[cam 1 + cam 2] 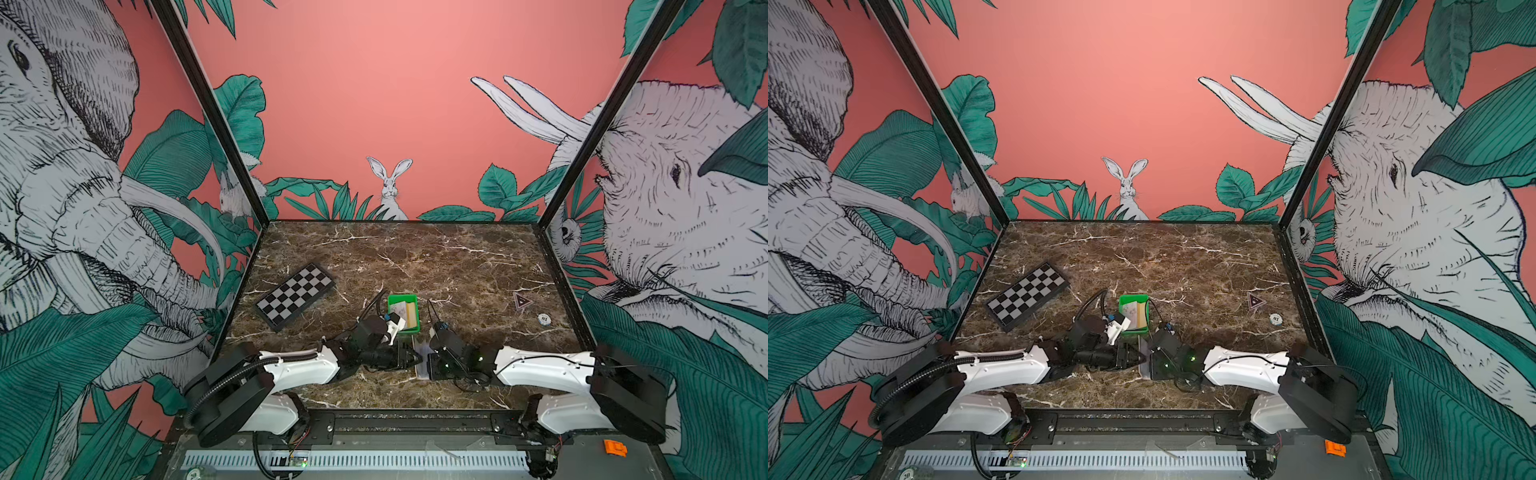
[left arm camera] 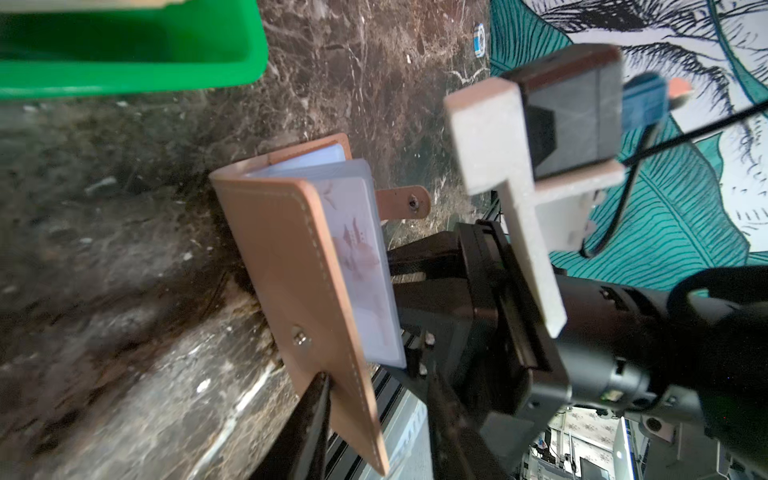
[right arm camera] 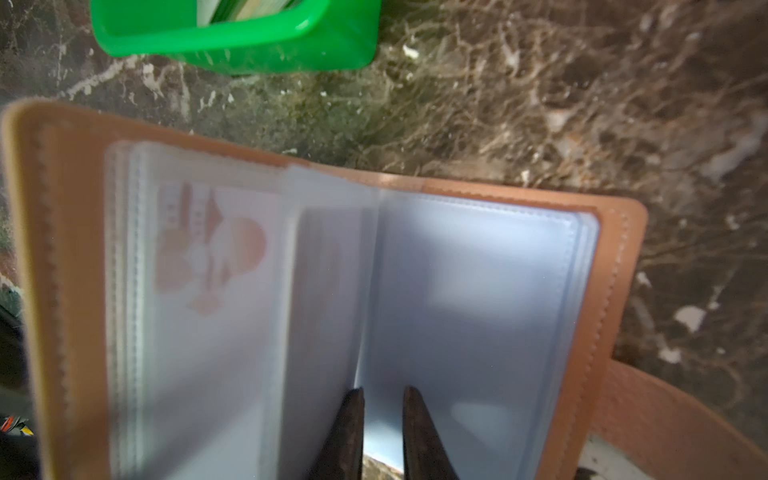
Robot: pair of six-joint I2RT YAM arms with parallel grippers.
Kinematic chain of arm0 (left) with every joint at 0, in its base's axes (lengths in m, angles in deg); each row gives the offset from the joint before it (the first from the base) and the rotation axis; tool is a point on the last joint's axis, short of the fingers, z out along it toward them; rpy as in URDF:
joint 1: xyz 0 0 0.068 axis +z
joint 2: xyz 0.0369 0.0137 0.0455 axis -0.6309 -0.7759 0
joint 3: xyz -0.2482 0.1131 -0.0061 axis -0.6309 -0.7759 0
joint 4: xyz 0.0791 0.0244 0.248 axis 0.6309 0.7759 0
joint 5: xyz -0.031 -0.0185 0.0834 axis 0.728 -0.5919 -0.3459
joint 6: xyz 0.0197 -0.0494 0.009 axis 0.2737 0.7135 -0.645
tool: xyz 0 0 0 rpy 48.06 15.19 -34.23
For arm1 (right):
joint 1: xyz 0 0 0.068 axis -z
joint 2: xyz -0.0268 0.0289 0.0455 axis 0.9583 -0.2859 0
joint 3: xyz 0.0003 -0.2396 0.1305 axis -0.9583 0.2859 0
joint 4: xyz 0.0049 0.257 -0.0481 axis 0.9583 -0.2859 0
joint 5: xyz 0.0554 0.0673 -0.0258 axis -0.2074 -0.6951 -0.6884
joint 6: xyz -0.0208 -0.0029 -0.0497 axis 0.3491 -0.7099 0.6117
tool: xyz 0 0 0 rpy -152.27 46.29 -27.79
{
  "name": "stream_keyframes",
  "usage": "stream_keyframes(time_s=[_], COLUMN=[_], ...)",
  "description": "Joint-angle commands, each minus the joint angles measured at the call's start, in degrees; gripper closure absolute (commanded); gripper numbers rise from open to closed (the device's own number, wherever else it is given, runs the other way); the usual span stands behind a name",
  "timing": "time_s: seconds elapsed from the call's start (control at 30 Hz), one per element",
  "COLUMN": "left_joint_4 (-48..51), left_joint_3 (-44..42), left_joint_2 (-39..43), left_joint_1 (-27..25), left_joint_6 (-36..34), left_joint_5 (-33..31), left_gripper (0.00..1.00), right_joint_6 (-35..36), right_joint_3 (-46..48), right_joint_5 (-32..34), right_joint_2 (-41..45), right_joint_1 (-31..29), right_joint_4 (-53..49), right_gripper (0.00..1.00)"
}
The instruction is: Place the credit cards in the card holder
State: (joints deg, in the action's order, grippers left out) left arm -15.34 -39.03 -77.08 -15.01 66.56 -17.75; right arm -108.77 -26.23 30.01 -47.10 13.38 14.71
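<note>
Tan leather covers the card holder [image 2: 291,266], which stands open like a book on the desk [image 2: 124,291] just in front of the green tray [image 3: 249,45]. Its pale blue clear sleeves fan between the covers, and one sleeve on the raised side already shows a card with pinkish print. The remaining credit cards [image 1: 405,312] lie flat in the tray.

The left gripper [image 2: 374,407] straddles the lower edge of the raised cover, its jaws part open around the leather. The right gripper [image 3: 382,415] has narrow jaws set on a clear sleeve near the spine, apparently nipping it, though contact is hard to confirm.

Likely trouble: the thin sleeve could slip out or crease, letting pages flop shut. If the left gripper moves away, the cover may fall closed. With both grippers busy, neither is free to fetch a card.
</note>
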Motion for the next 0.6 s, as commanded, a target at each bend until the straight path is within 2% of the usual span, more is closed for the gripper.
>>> stream_keyframes(time_s=[0.0, 0.57], left_joint_4=[2.9, 1.6], left_joint_3=[1.1, 1.4], left_joint_2=[1.8, 0.8], left_joint_1=[-0.3, -0.3], left_joint_6=[-1.5, -1.2], left_joint_5=[-1.3, -1.1], left_gripper=[0.6, 0.58], right_joint_6=[0.3, 0.7], right_joint_3=[0.5, 1.0], right_joint_5=[-0.3, 0.2], right_joint_2=[1.5, 5.7], right_joint_1=[-0.1, -0.1], right_joint_4=[0.9, 0.8], right_gripper=[0.8, 0.8])
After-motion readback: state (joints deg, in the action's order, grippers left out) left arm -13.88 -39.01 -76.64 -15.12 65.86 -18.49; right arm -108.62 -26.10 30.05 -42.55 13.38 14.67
